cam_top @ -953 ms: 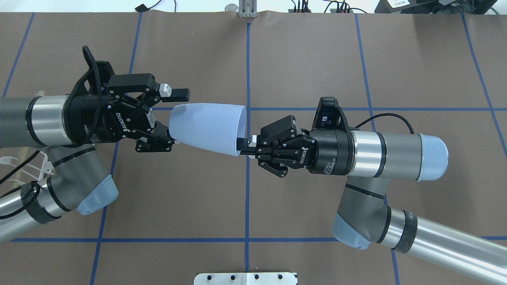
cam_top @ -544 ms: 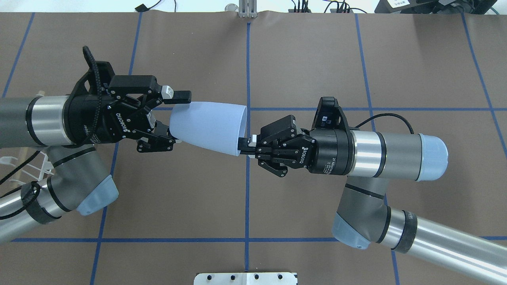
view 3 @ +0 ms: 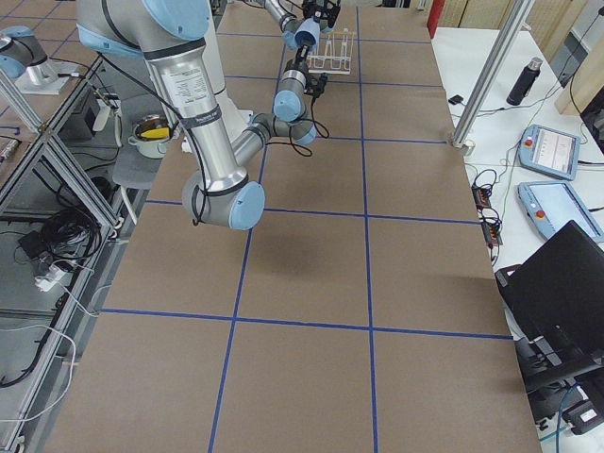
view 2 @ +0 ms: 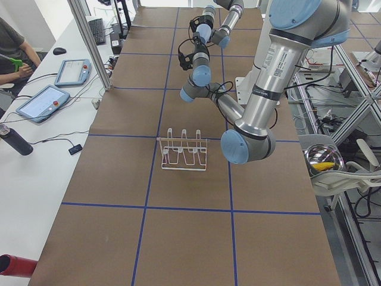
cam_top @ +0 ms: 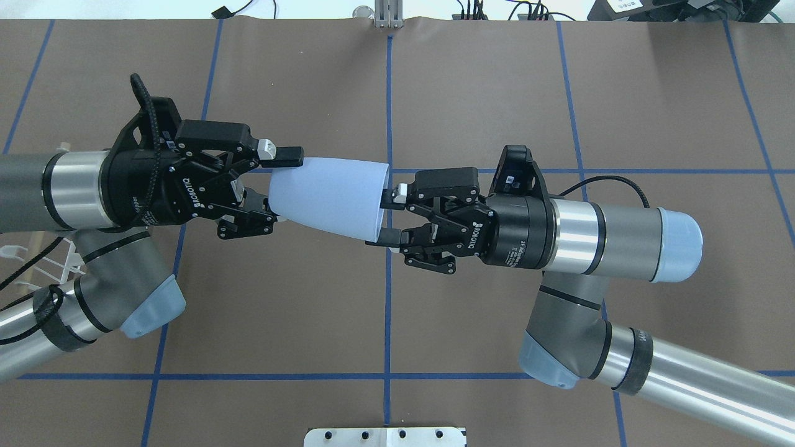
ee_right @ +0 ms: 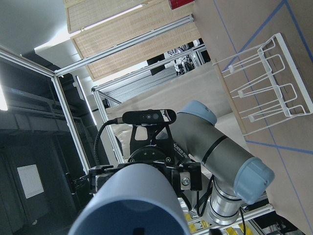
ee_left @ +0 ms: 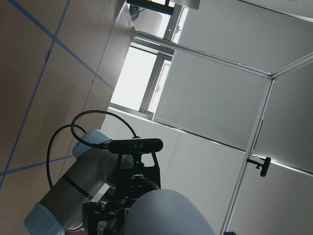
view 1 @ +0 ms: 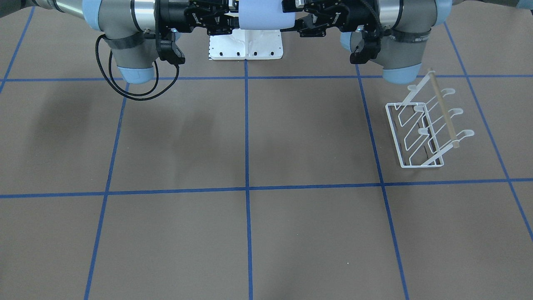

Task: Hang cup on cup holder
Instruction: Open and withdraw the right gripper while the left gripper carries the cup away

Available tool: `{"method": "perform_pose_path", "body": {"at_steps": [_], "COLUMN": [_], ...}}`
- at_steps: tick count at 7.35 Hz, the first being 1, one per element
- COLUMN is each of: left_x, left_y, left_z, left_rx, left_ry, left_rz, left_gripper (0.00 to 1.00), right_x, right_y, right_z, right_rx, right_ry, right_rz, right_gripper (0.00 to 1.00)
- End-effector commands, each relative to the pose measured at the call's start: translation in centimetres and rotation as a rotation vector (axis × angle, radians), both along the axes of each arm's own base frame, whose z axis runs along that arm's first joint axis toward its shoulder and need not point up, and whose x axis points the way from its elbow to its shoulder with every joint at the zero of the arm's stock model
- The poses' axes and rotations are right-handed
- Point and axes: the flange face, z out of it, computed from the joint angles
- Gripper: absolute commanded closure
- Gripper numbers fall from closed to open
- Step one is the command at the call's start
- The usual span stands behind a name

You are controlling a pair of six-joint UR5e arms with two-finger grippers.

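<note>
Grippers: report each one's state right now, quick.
Left gripper: closed on the cup, gripping its narrow base.
Right gripper: open, fingers spread at the cup's rim, holding nothing.

**Rack Mostly Hidden Beneath the Left Arm**

In the overhead view the cup holder (cam_top: pixel 69 266) shows only a few white prong tips; the left arm (cam_top: pixel 109 273) covers the remainder. The front-facing view's top edge cuts through the cup (view 1: pixel 266 16), the left gripper (view 1: pixel 291 16) and the right gripper (view 1: pixel 234 18). Both wrist views crop the cup at the bottom edge. In the side views it is too small to make out.
</note>
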Motion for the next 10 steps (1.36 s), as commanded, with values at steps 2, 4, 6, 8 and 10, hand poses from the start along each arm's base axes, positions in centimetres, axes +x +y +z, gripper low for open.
{"method": "perform_pose_path", "body": {"at_steps": [2,4,6,8,10], "left_x": [-0.5,-0.5,-4.0,-9.1,-17.5], "left_y": [-1.4,-3.3,-8.4,-12.3,-15.9], "left_z": [2.5,4.0,3.9,4.4,5.9], "left_rx": [-0.070,0.018,-0.004,0.046,0.077], "left_ry": [-0.017,-0.175,-0.331,-0.512,-0.721], "left_rz": [-0.113,-0.320,-0.464,-0.480,-0.454], "left_gripper": [1.00,1.00,1.00,1.00,1.00], "right_x": [4.3,9.4,12.0,12.5,12.7], "right_y": [-4.0,-8.2,-10.9,-10.8,-11.6], "right_z": [2.0,6.9,9.2,12.3,16.2], "right_rx": [0.005,0.096,0.154,0.186,0.236], "right_ry": [0.049,0.224,0.350,0.439,0.577], "right_rz": [0.110,0.206,0.273,0.325,0.388], "right_gripper": [0.00,0.00,0.00,0.00,0.00]}}
